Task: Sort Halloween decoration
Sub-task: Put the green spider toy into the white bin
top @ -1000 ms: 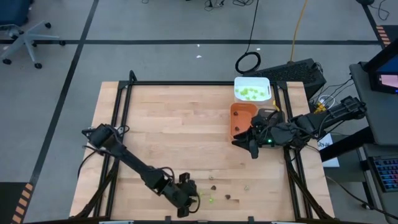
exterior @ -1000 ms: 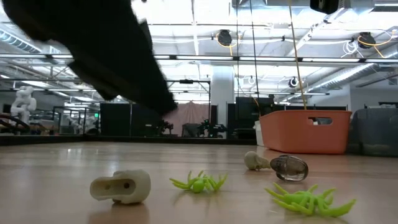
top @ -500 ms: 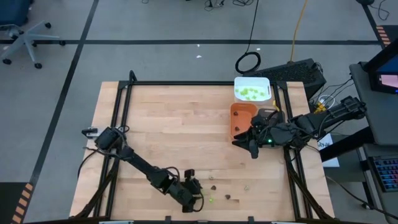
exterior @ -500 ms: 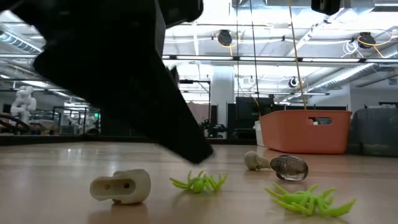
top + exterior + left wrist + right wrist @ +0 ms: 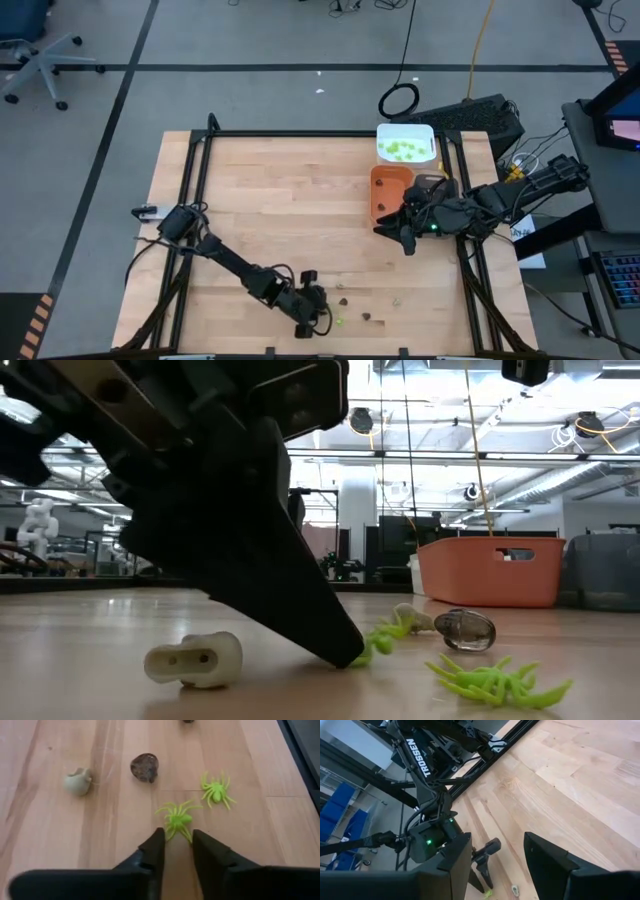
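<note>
step: L gripper (image 5: 176, 851) down at table's near edge, going for a small lime-green plastic spider (image 5: 177, 818) w/ thin splayed legs.
L fingers: apart, narrow gap; tips touch or nearly touch spider's rear legs, body lies just ahead of tips, not between them. Nothing clamped yet.
how to do well: prob. needs to push fwd a bit so body sits between the tips, then close on body, not legs; legs look floppy, likely to slip out. Stay low on wood; low view shows finger tip at table surface by the spider (image 5: 378, 640).
2nd spider: another lime-green spider (image 5: 216, 792) near, apart from target; no contact, shouldn't get swept if approach stays straight.
other pcs: dark brown rounded lump (image 5: 144, 767) and pale beige-grey skull-like pc (image 5: 78, 781) further on, well clear of the fingers. Low view also shows a beige pc w/ two holes (image 5: 195, 659) beside the finger.
R gripper: (image 5: 402, 237) waits by orange plastic tray (image 5: 382, 178), fingers partly open, empty.
trays: white tray (image 5: 383, 134) w/ green pcs inside, just beyond orange one, far right of table. Prob. dest for the spider.
in the way: nothing betw. L gripper and spider; R arm parked beside trays could crowd the drop-off.
</note>
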Tool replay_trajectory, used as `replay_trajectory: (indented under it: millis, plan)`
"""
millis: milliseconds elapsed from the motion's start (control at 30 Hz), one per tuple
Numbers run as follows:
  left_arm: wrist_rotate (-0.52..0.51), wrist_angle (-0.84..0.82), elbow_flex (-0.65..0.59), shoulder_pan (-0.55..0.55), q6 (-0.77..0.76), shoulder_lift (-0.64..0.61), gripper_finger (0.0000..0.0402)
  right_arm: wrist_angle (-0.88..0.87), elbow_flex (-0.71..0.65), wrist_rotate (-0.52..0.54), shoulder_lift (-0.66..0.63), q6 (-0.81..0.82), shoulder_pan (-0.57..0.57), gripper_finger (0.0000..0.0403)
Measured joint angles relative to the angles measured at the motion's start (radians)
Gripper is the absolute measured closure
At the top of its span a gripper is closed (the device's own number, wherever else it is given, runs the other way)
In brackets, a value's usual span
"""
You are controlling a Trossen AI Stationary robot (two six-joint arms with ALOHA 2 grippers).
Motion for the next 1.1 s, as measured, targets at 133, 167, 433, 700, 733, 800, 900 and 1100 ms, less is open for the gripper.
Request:
replay_trajectory:
  millis: [133,167,433,700,733,800,900,1100]
  plan:
    - [0.009,0.001,0.0,0.011,-0.012,0.001,0.037,-0.015,0.0,0.0,0.0,0.003,0.0,0.0236]
    - [0.009,0.002,0.0,0.013,-0.026,0.001,0.0385,-0.016,0.0,0.0,0.0,0.003,0.0,0.0236]
    - [0.019,0.004,0.0,0.037,-0.08,-0.005,0.0401,-0.019,0.0,0.0,0.0,0.003,0.0,0.0236]
    - [0.02,0.009,-0.003,0.041,-0.081,-0.103,0.0401,-0.019,0.0,0.0,0.0,0.015,0.0,0.0236]
    - [0.018,0.01,-0.002,0.041,-0.081,-0.123,0.0401,-0.019,0.0,0.0,0.0,0.014,0.0,0.0236]
    - [0.007,0.008,-0.002,0.041,-0.08,-0.165,0.0401,-0.015,0.0,0.0,0.0,0.016,0.0,0.0236]
    - [-0.027,0.006,-0.002,0.046,-0.08,-0.227,0.0401,-0.014,0.0,0.0,0.0,0.033,0.0,0.0236]
    - [-0.106,0.01,-0.002,0.083,-0.08,-0.359,0.0401,0.001,0.0,0.0,0.004,0.037,0.0,0.0236]
